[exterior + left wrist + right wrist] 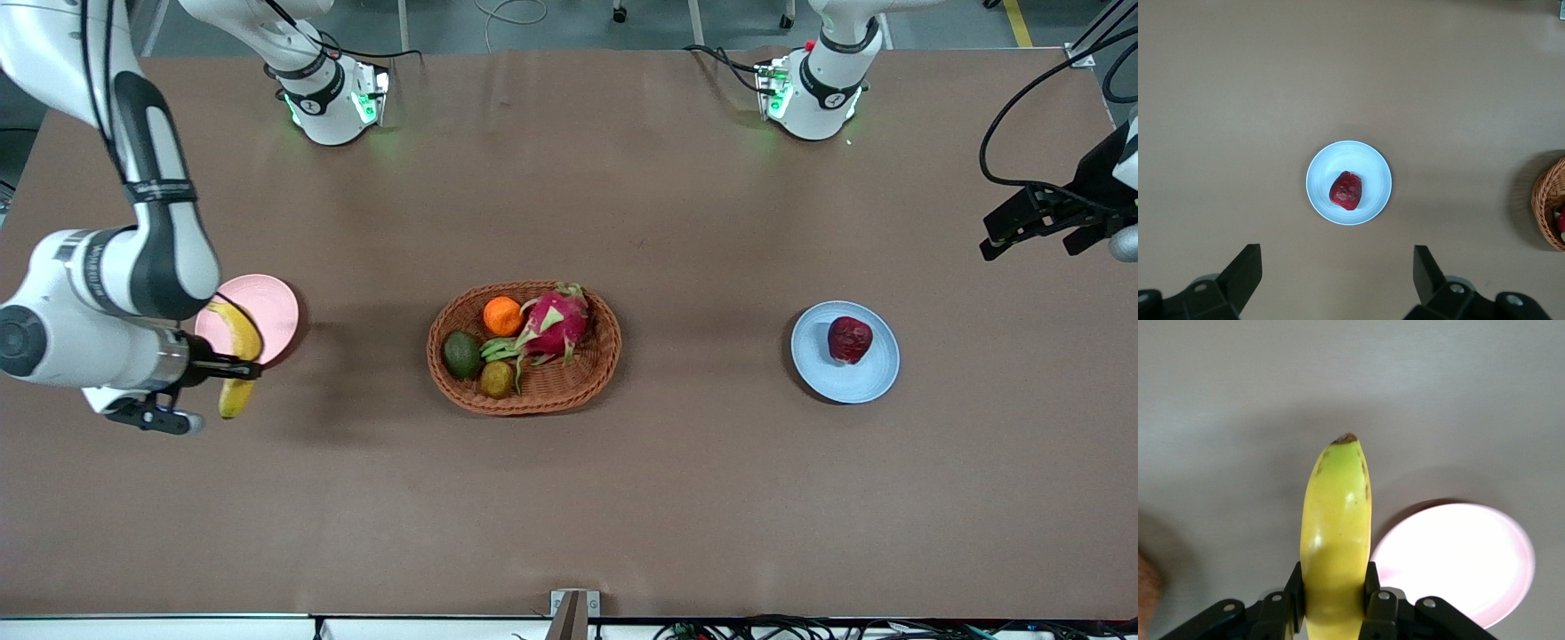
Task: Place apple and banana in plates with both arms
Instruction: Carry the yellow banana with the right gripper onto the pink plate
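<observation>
My right gripper (240, 366) is shut on the yellow banana (235, 396) and holds it in the air over the pale pink plate's (269, 307) edge that is nearer the front camera. In the right wrist view the banana (1337, 527) sits between the fingers (1371, 587), with the pink plate (1465, 560) below and beside it. The dark red apple (850, 340) lies on the light blue plate (840, 380). My left gripper (1031, 247) is open and empty, high over the table's left-arm end. Its wrist view shows the apple (1346, 190) on the blue plate (1373, 168) between its spread fingers (1245, 273).
An oval woven basket (462, 391) stands mid-table with a dragon fruit (558, 322), an orange (502, 316), an avocado (462, 354) and a small brownish fruit (497, 379). The basket's edge also shows in the left wrist view (1546, 200).
</observation>
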